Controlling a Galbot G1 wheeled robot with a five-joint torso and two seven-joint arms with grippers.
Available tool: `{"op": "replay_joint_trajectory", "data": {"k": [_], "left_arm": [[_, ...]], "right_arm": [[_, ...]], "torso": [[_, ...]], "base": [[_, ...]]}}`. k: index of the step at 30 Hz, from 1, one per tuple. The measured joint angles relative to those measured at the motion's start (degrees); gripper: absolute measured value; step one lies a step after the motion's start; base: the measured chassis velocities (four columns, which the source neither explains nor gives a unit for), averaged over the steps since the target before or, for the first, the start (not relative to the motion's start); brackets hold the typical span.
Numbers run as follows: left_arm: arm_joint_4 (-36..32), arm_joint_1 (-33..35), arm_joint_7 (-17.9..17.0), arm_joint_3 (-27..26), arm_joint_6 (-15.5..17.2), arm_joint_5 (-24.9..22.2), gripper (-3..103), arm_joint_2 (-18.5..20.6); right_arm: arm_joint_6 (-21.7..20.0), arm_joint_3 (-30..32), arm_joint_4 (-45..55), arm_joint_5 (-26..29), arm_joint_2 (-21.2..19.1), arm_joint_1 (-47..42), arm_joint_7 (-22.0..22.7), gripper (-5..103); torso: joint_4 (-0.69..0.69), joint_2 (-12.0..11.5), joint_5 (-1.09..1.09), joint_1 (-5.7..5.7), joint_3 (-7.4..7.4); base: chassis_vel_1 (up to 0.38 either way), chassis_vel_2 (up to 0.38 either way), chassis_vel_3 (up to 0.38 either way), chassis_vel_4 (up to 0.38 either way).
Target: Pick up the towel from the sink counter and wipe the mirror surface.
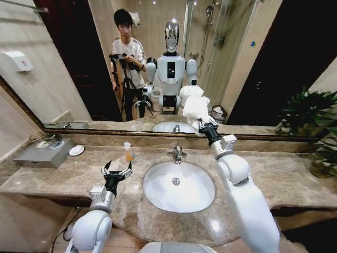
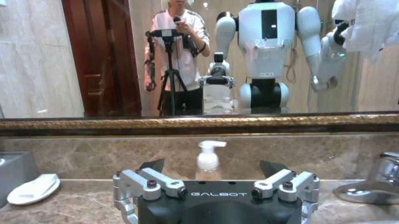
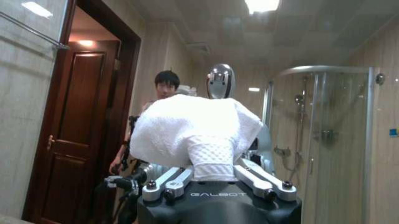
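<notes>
right gripper (image 1: 202,125) is raised above the desk (image 1: 274,174), up against the mirror surface (image 1: 253,68), above and just right of the chrome tap (image 1: 177,154). it is closed on the towel (image 1: 195,108); in the right wrist view the gripper (image 3: 212,176) has both fingers (image 3: 255,175) pinched onto a narrow waffle-textured band of the towel (image 3: 193,133). the rest of the cloth bunches out beyond the fingertips and sits between gripper and glass. whether the towel actually touches the mirror cannot be told for certain, though in the head view it meets its own reflection with no visible gap.

towel condition: white terry, soft, crumpled into a rounded mass wider than the gripper, with one folded hem hanging down into the grip. no stains visible.

left gripper (image 1: 117,172) hangs low over the desk, left of the oval basin (image 1: 179,185) and nearer the front edge than the tap. its fingers stand wide apart and hold nothing; the left wrist view shows the left gripper (image 2: 212,169) with dark fingertips (image 2: 272,167) spread, clear of the desk surface.

a soap dispenser (image 1: 127,152) stands left of the tap, near the back of the desk. a small white dish (image 1: 76,150) lies farther left of the tap, beside a grey box (image 1: 45,153).
</notes>
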Motion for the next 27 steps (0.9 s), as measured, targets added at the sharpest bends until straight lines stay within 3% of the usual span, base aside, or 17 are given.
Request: {"op": "replay_joint_trajectory", "data": {"k": [6, 11, 22, 27], "left_arm": [[0.0, 0.0, 0.0, 0.0, 0.0, 0.0, 100, 0.01], [0.0, 0.0, 0.0, 0.0, 0.0, 0.0, 100, 0.0], [0.0, 0.0, 0.0, 0.01, 0.0, 0.0, 100, -0.01], [0.0, 0.0, 0.0, 0.0, 0.0, 0.0, 100, -0.01]], "right_arm": [[-0.05, -0.3, 0.08, 1.08, 0.32, 0.47, -0.24, 12], [-1.87, -1.37, 0.53, 4.31, 0.51, 5.83, 1.16, 12], [-7.96, -6.66, -5.76, 11.42, 0.72, 28.58, 6.18, 12], [-7.72, -7.94, -6.74, 10.59, 1.03, 26.31, 6.11, 12]], "torso": [[0.01, 0.0, -0.02, 0.0, 0.0], [-0.01, 0.0, 0.01, 0.0, 0.0], [0.02, 0.0, -0.03, 0.01, 0.01], [0.01, 0.0, -0.02, 0.01, 0.0]], "base": [[0.096, 0.081, -0.073, -0.082], [0.0, 0.0, 0.0, 0.0], [0.0, 0.0, 0.0, 0.0], [0.0, 0.0, 0.0, 0.0]]}}
